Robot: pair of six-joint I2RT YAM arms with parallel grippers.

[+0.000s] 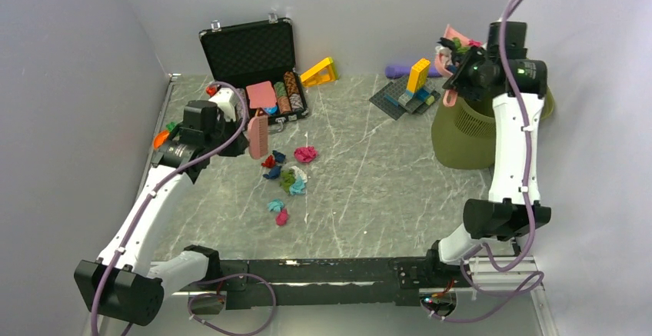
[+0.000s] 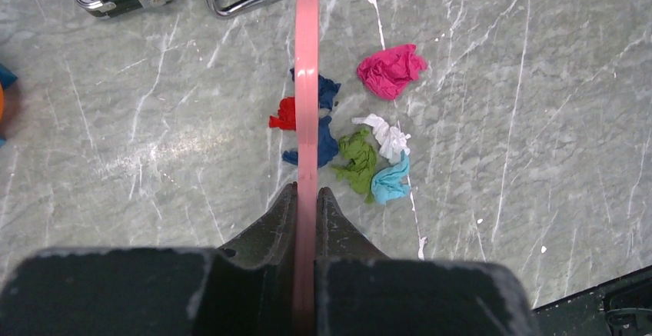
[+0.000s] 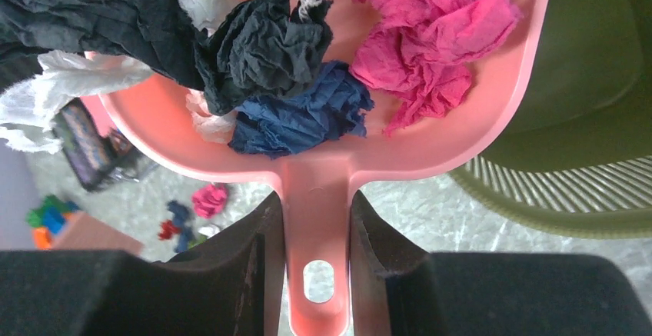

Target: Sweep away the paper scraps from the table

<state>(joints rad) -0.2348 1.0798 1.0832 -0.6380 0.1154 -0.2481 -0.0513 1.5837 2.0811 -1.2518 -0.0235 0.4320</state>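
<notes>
Currently emptying, I judge: right gripper point(image 3: 317, 207) clamps the loaded dustpan point(image 3: 454, 132) at the bin point(image 3: 592, 67) — tipping comes next; left gripper point(image 2: 306, 191) clamps the brush point(image 2: 307, 82) beside loose paper scraps point(image 2: 360, 159) — another sweep needed.

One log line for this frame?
left pincer shut on brush | right pincer shut on dustpan, loaded, near bin | paper scraps on table

1. Crumpled paper scraps point(image 1: 291, 176) lie left of middle on the grey marble table point(image 1: 384, 190), with a pink plastic brush point(image 1: 258, 136) over their left side.
2. Open black case point(image 1: 254, 67) stands behind them, near the far left corner.
3. Ribbed olive bin point(image 1: 464, 134) sits at the right edge; the pink plastic dustpan point(image 3: 323, 174) beside it holds more scraps.
</notes>
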